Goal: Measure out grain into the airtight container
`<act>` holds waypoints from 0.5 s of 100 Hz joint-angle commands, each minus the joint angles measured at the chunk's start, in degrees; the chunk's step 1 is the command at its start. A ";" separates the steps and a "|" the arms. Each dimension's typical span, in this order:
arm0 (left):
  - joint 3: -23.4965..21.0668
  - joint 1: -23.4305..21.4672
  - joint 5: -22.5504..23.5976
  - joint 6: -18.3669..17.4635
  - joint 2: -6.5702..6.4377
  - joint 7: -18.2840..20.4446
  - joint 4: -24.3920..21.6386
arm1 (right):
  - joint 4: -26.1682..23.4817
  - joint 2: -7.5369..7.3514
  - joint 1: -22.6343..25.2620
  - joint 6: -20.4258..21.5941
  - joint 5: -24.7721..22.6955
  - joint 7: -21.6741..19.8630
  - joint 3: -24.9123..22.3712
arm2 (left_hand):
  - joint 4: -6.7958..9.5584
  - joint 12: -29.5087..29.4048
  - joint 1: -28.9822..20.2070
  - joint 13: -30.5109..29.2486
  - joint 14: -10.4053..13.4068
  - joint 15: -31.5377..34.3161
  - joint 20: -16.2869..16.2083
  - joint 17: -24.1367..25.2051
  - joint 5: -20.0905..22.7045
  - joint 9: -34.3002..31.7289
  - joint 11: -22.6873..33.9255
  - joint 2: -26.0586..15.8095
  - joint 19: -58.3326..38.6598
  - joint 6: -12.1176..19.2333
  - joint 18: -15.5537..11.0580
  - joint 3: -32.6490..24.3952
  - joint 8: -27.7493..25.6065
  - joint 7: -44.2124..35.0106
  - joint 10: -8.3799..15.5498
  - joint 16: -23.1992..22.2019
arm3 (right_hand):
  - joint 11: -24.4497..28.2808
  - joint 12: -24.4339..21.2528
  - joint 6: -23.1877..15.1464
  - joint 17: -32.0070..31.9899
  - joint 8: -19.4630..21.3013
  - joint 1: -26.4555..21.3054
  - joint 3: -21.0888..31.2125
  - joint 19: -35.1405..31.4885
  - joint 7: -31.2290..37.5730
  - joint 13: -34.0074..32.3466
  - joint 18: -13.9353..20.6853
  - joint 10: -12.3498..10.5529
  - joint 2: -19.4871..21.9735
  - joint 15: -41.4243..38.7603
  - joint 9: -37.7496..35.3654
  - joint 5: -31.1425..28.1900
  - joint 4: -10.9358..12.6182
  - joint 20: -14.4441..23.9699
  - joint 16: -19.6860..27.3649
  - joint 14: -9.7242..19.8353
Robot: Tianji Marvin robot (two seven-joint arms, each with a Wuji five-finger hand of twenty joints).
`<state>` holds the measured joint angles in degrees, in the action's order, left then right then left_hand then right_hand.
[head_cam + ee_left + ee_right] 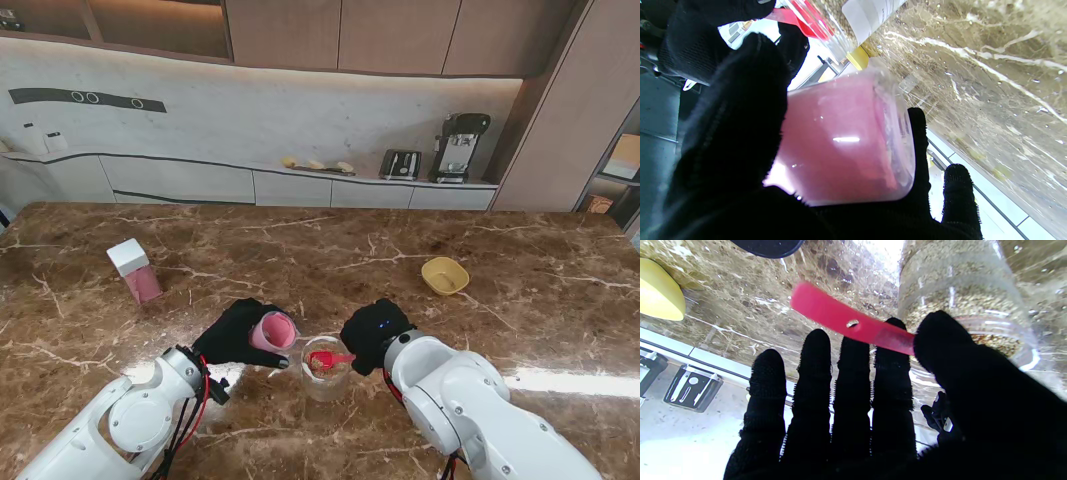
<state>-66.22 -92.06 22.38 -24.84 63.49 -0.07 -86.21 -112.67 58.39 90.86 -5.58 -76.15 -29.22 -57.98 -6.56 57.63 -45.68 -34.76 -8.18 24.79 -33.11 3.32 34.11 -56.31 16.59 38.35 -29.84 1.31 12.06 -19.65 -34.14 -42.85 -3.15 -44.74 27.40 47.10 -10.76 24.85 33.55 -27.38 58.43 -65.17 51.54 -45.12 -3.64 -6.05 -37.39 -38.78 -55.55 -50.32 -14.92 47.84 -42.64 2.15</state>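
A clear glass jar (325, 375) of grain stands near me at the table's middle; the right wrist view shows its grain-filled wall (960, 296). My right hand (372, 335) pinches the handle of a red scoop (331, 357) between thumb and forefinger (940, 340), with the scoop's bowl in the jar's mouth. The handle (846, 323) sticks out past my fingers. My left hand (232, 335) is wrapped around an open translucent pink container (273, 331), held just left of the jar and tipped toward it. In the left wrist view the container (846, 140) fills the palm (733, 133); its inside is hidden.
A pink box with a white lid (134, 271) stands on the marble table (330, 250) at the far left. A yellow bowl (445, 275) sits to the far right. Behind the table runs a counter with a toaster (400, 164) and a coffee machine (458, 147).
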 commanded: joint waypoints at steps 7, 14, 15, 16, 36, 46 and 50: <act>0.12 -0.10 0.12 -0.19 0.19 -0.12 0.39 | -1.44 -0.03 0.95 -0.12 1.96 -0.83 -0.83 | -1.72 1.00 -6.52 1.12 0.89 -1.46 -0.13 1.06 10.51 -5.79 1.20 -11.60 1.52 15.17 -0.12 -14.57 -1.08 -8.11 5.68 0.25 | -4.71 -9.92 -4.41 5.93 1.62 -0.93 0.44 1.61 1.38 -11.45 -2.97 0.41 3.97 10.31 -7.32 -1.08 -1.76 -3.38 10.95 -1.44; 0.16 -0.07 0.10 -0.21 0.19 -0.10 0.39 | -1.68 -0.06 0.77 -0.71 3.47 -1.30 -0.88 | -1.74 1.02 -6.49 1.03 0.91 -1.41 -0.16 1.02 10.54 -5.87 1.24 -11.57 1.48 15.26 -0.12 -14.58 -1.10 -8.13 5.73 0.22 | -4.03 -12.64 -4.74 12.10 3.51 -1.97 -0.60 -1.53 0.40 -19.10 -4.33 1.62 5.20 10.65 -13.07 -0.62 -1.38 -7.37 14.03 -2.21; 0.16 -0.07 0.11 -0.21 0.18 -0.09 0.39 | -1.68 -0.07 0.73 -0.81 3.69 -1.33 -0.87 | -1.74 1.02 -6.51 1.05 0.93 -1.41 -0.17 1.01 10.51 -5.85 1.23 -11.54 1.47 15.26 -0.10 -14.59 -1.09 -8.12 5.70 0.22 | -3.68 -12.64 -4.74 12.80 3.62 -2.04 -0.64 -2.04 0.34 -19.94 -4.46 1.70 5.20 10.30 -13.82 -0.61 -1.37 -7.62 14.04 -2.21; 0.16 -0.08 0.11 -0.21 0.18 -0.09 0.39 | -1.67 -0.08 0.70 -0.89 3.92 -1.34 -0.86 | -1.73 1.03 -6.53 1.04 0.91 -1.41 -0.17 1.01 10.50 -5.88 1.25 -11.55 1.46 15.25 -0.09 -14.62 -1.09 -8.11 5.70 0.22 | -3.07 -12.43 -4.60 13.78 3.80 -2.10 -0.60 -3.01 0.41 -21.07 -4.62 1.72 5.17 9.54 -14.83 -0.47 -1.39 -7.66 13.81 -2.21; 0.05 -0.21 0.21 -0.08 0.16 -0.07 0.18 | -0.93 -0.23 -0.04 -1.30 7.06 -1.01 -0.49 | -1.77 1.04 -6.38 1.04 1.05 -1.44 -0.18 1.08 10.43 -5.87 1.25 -11.56 1.46 15.23 -0.12 -14.68 -1.15 -8.13 5.86 0.23 | 11.61 -1.75 -0.62 20.36 -0.41 -2.99 0.10 -18.10 1.30 -30.17 -3.62 0.37 4.13 -12.62 -24.30 -0.85 -1.39 -5.66 1.94 -0.51; -0.01 -0.27 0.28 0.02 0.16 -0.06 0.10 | -0.22 -0.28 -0.38 -1.06 9.13 -0.06 -0.27 | -1.79 1.03 -6.32 1.05 1.19 -1.46 -0.15 1.07 10.40 -5.85 1.22 -11.54 1.50 15.32 -0.16 -14.73 -1.14 -8.10 5.96 0.24 | 14.65 3.56 2.31 19.45 -5.78 -3.74 -0.20 -20.91 0.84 -29.76 -4.22 0.01 5.07 -19.72 -24.83 0.18 -1.34 -4.29 -1.26 -0.91; -0.02 -0.28 0.30 0.04 0.16 -0.07 0.09 | -0.13 -0.35 -0.56 -1.10 9.97 -0.29 -0.19 | -1.80 1.04 -6.30 1.06 1.14 -1.48 -0.14 1.06 10.41 -5.86 1.23 -11.52 1.52 15.31 -0.17 -14.75 -1.15 -8.12 5.99 0.25 | 15.20 4.65 3.06 19.04 -6.79 -3.83 -0.55 -21.30 0.83 -29.29 -4.24 -0.01 5.82 -21.45 -24.85 0.48 -1.31 -4.02 -2.08 -0.92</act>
<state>-66.29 -92.02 22.51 -24.91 63.50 -0.07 -86.10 -113.54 58.16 90.29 -6.63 -67.60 -28.69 -58.41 -6.56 57.63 -45.68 -34.76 -8.18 24.78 -33.11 3.32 34.11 -56.31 16.60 38.35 -29.82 1.31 12.07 -19.65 -34.14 -42.85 -3.15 -44.75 40.33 49.39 -9.00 44.40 28.82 -28.40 57.83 -83.23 51.45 -72.80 -6.97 -5.64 -32.75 -56.37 -77.44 -50.58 -14.93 42.10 -42.62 0.58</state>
